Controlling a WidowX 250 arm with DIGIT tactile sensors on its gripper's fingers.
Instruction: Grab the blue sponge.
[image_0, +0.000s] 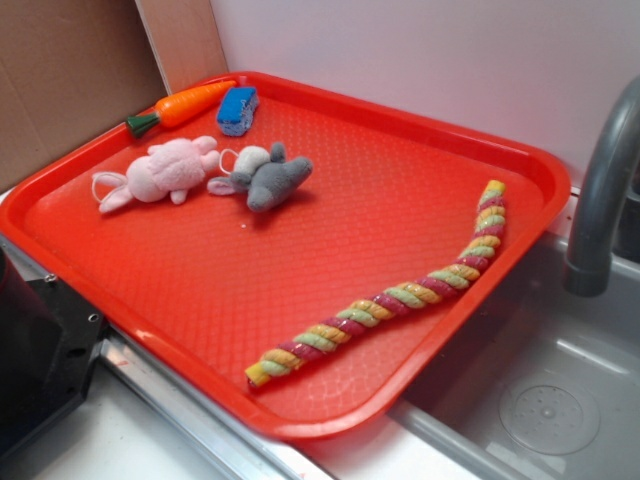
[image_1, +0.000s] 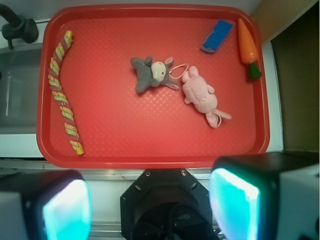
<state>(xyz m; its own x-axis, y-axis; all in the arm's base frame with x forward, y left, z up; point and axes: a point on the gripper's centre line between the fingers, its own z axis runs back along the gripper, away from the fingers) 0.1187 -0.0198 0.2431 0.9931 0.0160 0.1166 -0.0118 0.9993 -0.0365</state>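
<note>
The blue sponge (image_0: 237, 109) lies at the far corner of the red tray (image_0: 380, 180), right beside the toy carrot (image_0: 185, 106). In the wrist view the sponge (image_1: 217, 35) is at the upper right of the tray (image_1: 110, 145), left of the carrot (image_1: 247, 46). My gripper (image_1: 150, 205) is open and empty. Its two fingers (image_1: 234, 202) frame the bottom of the wrist view, high above the robot base and well short of the tray's near rim. The gripper does not show in the exterior view.
A grey plush mouse (image_0: 265, 176) and a pink plush rabbit (image_0: 162, 172) lie mid-tray, near the sponge. A twisted striped rope (image_0: 400, 295) lies along the tray's right side. A grey faucet (image_0: 600, 190) and sink (image_0: 540, 400) are to the right. The black robot base (image_0: 40, 350) sits at the left.
</note>
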